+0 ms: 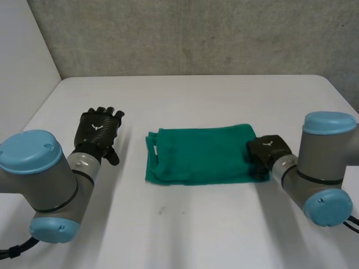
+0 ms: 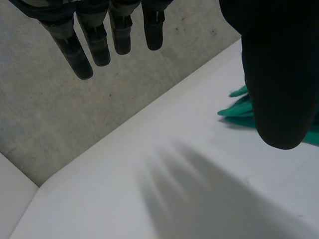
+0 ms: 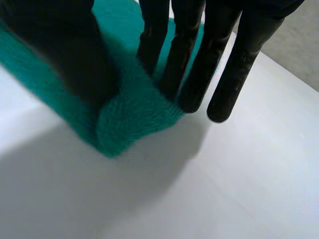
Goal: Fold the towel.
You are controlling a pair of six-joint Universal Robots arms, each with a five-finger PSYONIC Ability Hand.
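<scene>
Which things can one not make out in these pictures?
- Towel: part of its right edge, in the head view, is hidden under the right hand.
- In the left wrist view, the left hand hides most of the towel.
- Number of towel layers: too small to count in the head view.

Left hand (image 1: 99,130) is held flat, palm down, fingers (image 2: 75,50) straight and spread, thumb out to the side. Right hand (image 1: 268,150) angles down from a bent wrist; its straight fingers and thumb seem to pinch the towel (image 1: 202,154) corner between them.
</scene>
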